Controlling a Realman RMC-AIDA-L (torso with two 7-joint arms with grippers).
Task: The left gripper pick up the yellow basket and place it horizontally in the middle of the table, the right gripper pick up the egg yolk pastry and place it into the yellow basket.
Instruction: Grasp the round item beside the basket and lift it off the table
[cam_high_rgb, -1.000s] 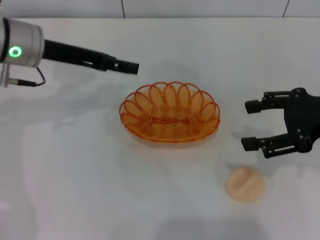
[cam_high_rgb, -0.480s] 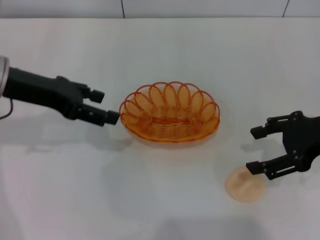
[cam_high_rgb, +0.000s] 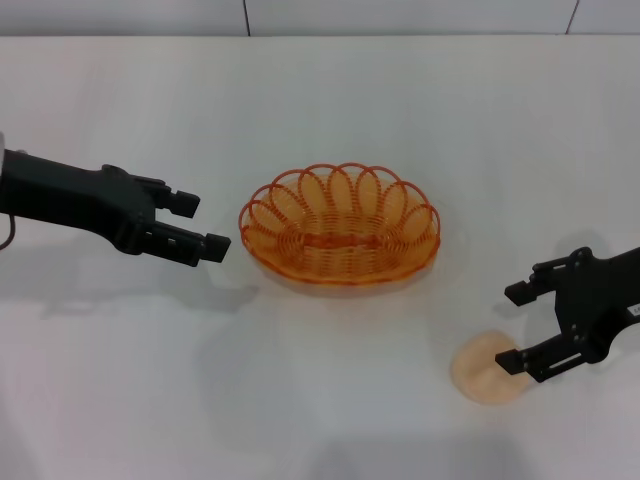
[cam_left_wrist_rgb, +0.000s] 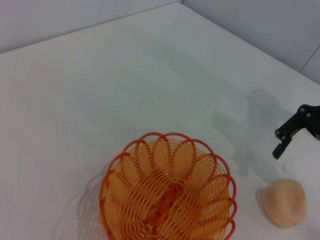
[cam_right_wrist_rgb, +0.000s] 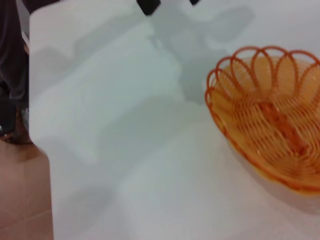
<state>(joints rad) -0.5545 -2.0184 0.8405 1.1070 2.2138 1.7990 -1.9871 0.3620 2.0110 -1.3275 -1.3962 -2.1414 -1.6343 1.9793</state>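
The yellow basket (cam_high_rgb: 340, 228) sits empty and level in the middle of the table (cam_high_rgb: 300, 400); it also shows in the left wrist view (cam_left_wrist_rgb: 167, 195) and the right wrist view (cam_right_wrist_rgb: 272, 132). My left gripper (cam_high_rgb: 203, 225) is open and empty, hovering just left of the basket's rim, apart from it. The egg yolk pastry (cam_high_rgb: 483, 372) lies on the table at the front right, also seen in the left wrist view (cam_left_wrist_rgb: 284, 202). My right gripper (cam_high_rgb: 513, 326) is open, low over the pastry's right edge, with its lower finger over the pastry's top.
The table's side edge and brown floor (cam_right_wrist_rgb: 22, 200) show in the right wrist view. A white wall runs along the table's far edge (cam_high_rgb: 320, 36). White tabletop lies in front of the basket.
My left gripper has moved toward the front to beside the basket, then drawn back slightly to the left. My right gripper has moved down and toward the front onto the pastry's edge. The basket and pastry have not moved.
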